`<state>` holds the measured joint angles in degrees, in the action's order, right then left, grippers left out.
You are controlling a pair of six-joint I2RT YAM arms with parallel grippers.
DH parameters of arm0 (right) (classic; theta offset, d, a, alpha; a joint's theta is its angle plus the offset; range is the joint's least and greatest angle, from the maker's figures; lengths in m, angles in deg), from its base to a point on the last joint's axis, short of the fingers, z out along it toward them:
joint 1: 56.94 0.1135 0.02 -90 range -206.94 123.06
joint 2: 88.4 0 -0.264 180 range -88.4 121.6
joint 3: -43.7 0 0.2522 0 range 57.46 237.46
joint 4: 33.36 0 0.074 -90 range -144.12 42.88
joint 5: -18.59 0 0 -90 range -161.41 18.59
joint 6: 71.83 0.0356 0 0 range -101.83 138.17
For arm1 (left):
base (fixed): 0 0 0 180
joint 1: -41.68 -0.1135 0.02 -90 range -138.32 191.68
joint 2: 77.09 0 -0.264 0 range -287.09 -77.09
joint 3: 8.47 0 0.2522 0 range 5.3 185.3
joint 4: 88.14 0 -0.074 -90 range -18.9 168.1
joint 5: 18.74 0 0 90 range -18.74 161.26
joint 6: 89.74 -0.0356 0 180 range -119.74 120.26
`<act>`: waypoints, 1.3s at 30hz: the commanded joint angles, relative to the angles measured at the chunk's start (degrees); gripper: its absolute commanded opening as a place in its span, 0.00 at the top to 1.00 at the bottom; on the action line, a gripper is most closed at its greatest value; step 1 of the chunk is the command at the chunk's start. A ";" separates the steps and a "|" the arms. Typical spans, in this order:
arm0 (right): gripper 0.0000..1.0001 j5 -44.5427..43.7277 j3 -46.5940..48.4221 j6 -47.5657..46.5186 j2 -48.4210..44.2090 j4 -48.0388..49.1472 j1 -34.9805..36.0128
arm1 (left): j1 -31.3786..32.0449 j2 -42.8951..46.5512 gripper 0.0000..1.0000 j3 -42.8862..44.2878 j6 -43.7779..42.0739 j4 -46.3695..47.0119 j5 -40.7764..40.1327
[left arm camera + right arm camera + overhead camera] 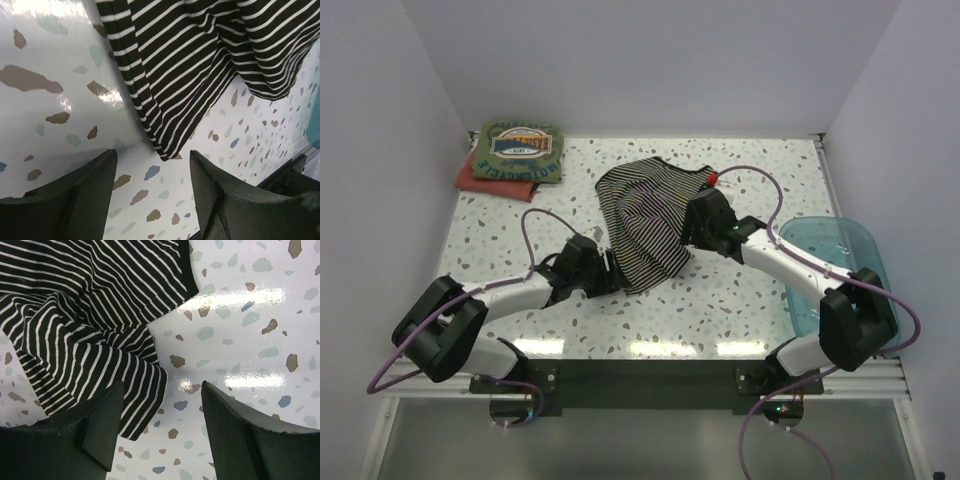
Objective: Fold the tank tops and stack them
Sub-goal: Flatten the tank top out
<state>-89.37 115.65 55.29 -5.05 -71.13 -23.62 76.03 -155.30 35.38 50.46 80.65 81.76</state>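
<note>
The black-and-white striped tank top point(645, 215) lies crumpled in the middle of the table. It also shows in the left wrist view point(200, 55) and in the right wrist view point(85, 325). My left gripper point(152, 165) is open and empty, just short of the top's lower corner. My right gripper point(162, 400) is open and empty, its left finger point(100, 425) over the top's edge. The olive green top with printed graphic point(518, 152) lies folded at the back left on a folded red one point(480, 183). The mustard top is out of view.
A translucent blue plastic basket point(840, 262) stands at the table's right edge beside the right arm. White walls close the table at the back and sides. A small red part sits on my right gripper at its cable's end.
</note>
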 commanded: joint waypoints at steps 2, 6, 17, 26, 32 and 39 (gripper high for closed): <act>0.34 0.55 -1.68 0.84 -0.73 2.13 -0.10 | 3.27 -3.16 0.37 2.69 6.23 2.38 -6.80; 0.34 0.82 -2.99 1.46 -0.56 2.91 -0.27 | 3.71 -6.33 0.41 3.22 7.46 4.30 -6.82; 0.36 4.15 -3.35 2.78 5.24 6.78 -1.59 | -7.17 -0.05 1.00 0.86 1.85 0.54 -4.09; 0.38 9.86 -4.05 4.88 9.80 13.10 -1.16 | -22.04 11.77 1.00 2.17 -6.60 -12.47 -5.32; 0.42 9.34 -3.44 7.08 13.76 14.25 1.13 | -25.64 13.00 1.00 3.57 -8.62 -14.67 -5.23; 0.45 3.72 -4.05 7.44 14.21 11.79 1.13 | -29.95 14.05 1.00 7.18 -11.34 -17.31 -5.23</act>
<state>-81.83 111.50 61.52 9.12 -58.85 -22.33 47.68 -142.82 39.47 41.63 64.10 76.50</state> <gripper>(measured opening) 0.550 0.021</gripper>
